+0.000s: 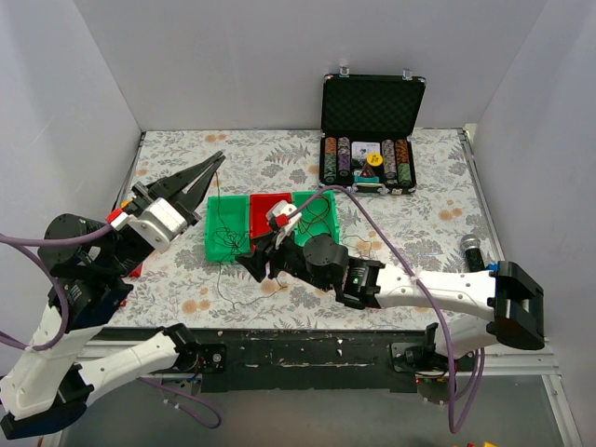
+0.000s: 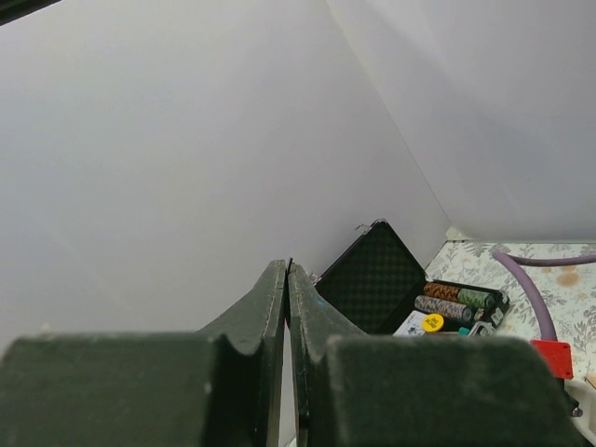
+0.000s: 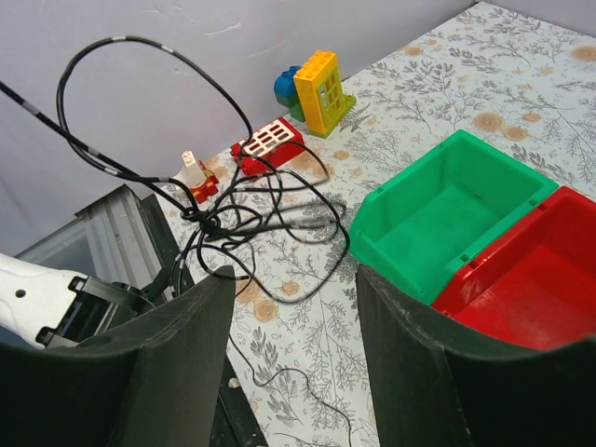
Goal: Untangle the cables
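Cables (image 3: 223, 228) hang in a dark knot above the counter (image 3: 410, 121), at about eleven o'clock from my right fingers (image 3: 296, 289) in the wrist view. One big loop arches toward the wall and loose strands trail toward me. The green bin (image 3: 438, 223) sits at three o'clock of the knot, with the red bin (image 3: 531, 289) against its far side. My right fingers are spread wide with nothing between them, hovering above the strands. My left fingers (image 2: 287, 279) are clenched on a cable, raised and aimed at the wall. I judge the step in hand is reaching for one strand. I would take an outer loop rather than the knot, close gently, and lift slowly so nothing tightens.
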You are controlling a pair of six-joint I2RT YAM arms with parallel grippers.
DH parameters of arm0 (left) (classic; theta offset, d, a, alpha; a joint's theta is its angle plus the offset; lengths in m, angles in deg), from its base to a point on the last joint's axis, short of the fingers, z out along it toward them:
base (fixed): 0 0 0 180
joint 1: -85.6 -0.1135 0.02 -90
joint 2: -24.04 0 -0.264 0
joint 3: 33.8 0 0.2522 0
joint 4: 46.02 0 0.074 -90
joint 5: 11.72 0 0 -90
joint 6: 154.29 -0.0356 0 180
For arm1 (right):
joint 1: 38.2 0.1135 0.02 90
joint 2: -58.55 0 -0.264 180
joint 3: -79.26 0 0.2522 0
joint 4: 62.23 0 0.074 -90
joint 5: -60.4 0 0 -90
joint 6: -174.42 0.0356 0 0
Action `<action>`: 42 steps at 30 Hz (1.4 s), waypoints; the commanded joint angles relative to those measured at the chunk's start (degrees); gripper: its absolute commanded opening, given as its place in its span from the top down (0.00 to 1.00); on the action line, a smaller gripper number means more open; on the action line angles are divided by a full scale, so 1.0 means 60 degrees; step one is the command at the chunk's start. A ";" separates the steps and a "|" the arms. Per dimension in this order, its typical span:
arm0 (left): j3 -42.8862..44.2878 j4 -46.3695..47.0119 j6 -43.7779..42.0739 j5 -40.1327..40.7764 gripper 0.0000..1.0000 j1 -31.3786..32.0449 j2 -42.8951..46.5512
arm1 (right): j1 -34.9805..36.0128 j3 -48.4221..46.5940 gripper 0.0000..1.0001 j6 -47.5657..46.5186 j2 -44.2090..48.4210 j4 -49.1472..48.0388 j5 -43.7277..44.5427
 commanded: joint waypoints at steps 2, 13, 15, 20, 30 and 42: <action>0.0291 -0.0173 0.0215 -0.0215 1.00 -0.0055 -0.0088 | -0.0009 -0.0352 0.37 -0.0525 -0.0305 -0.1548 0.0269; 0.0379 -0.0349 0.0391 -0.0318 1.00 -0.0128 -0.0001 | -0.0023 -0.0483 0.92 -0.0848 -0.0379 -0.2122 0.0972; 0.0292 -0.0378 0.0348 -0.0304 1.00 -0.0128 0.0058 | -0.0009 -0.0542 0.99 -0.0878 -0.0291 -0.1814 0.1176; -0.0059 -0.0568 0.0187 -0.0245 1.00 -0.0128 0.0321 | -0.0023 -0.0103 0.99 -0.0936 0.0396 -0.1594 0.1849; -0.2035 -0.3509 -0.0677 -0.0742 0.87 -0.0114 0.1448 | -0.0023 -0.0086 0.99 -0.1712 0.2038 -0.0467 0.2644; -0.2348 -0.4128 0.0742 -0.0758 0.08 -0.0128 0.1539 | 0.0035 -0.1011 0.99 -0.1347 0.1994 0.1351 0.0563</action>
